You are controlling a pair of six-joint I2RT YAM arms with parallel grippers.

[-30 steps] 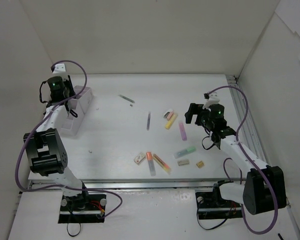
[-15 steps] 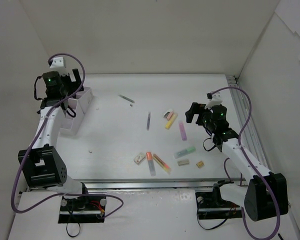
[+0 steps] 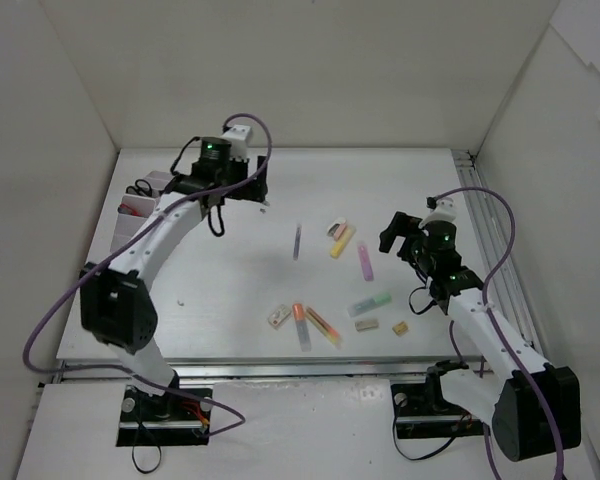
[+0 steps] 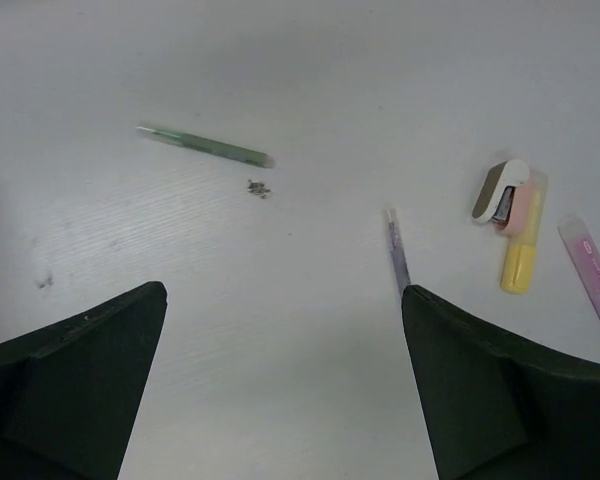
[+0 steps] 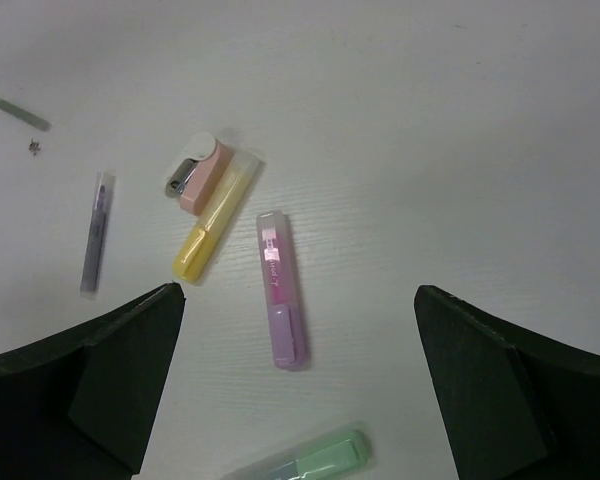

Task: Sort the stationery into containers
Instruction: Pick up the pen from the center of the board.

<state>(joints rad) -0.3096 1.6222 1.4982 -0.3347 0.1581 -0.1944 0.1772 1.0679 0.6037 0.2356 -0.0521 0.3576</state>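
Organiser (image 3: 128, 228), far left of surface: partly hidden by left arm, compartments hard to tell; black scissors (image 3: 138, 187) inside. Green highlighter (image 5: 310, 460) cut off at frame edge. Loose mid-surface: purple pen (image 4: 397, 255), yellow highlighter (image 5: 215, 228), pink highlighter (image 5: 282, 290). Left fingers (image 4: 80, 370) & right fingers (image 5: 80, 380) spread wide, empty.

No text, brand, number or sign reads anywhere in these views. Nearest candidate is a pink printed strip on the lilac highlighter (image 5: 282, 290), lying just ahead of the right gripper (image 3: 390, 235), roughly centred between its fingers. The marks on it are too small and blurred to make out.
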